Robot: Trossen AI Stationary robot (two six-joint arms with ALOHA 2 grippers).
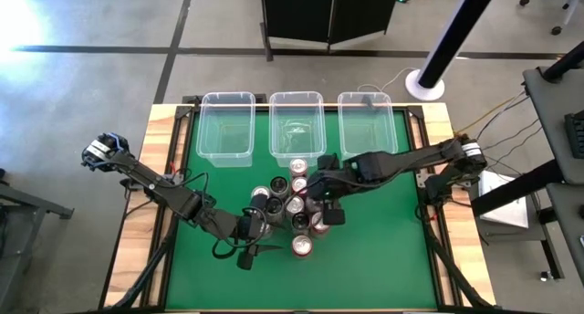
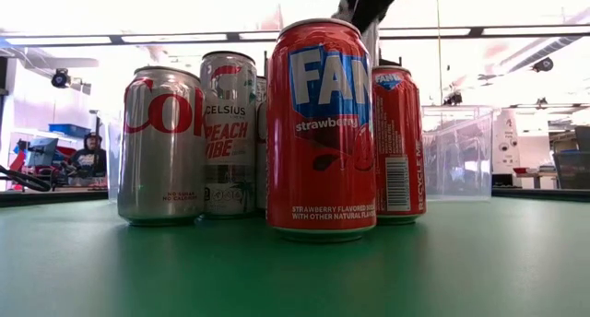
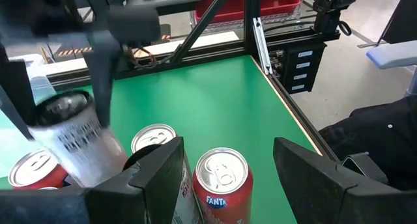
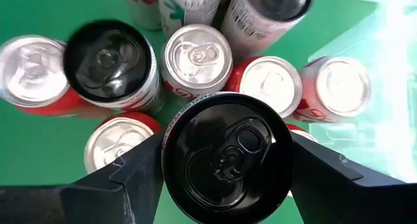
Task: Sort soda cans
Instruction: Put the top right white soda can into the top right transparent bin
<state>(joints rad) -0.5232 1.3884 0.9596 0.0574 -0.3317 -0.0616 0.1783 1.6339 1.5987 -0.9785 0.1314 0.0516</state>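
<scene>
Left claw (image 3: 225,168) stands wide open short of a red can (image 3: 221,185) at the near edge of the can cluster (image 1: 292,209). Farther in, right claw (image 4: 225,162) grips a black-topped can (image 4: 228,155) by its rigid, slick sides, probably light, bins (image 1: 296,124) beyond.

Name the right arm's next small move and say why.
Probably lift straight up. The right tool is shut on a black-topped can directly above the cluster of cans, and the three clear bins are empty. Raising it first should avoid toppling neighbours before carrying it to a bin.
</scene>
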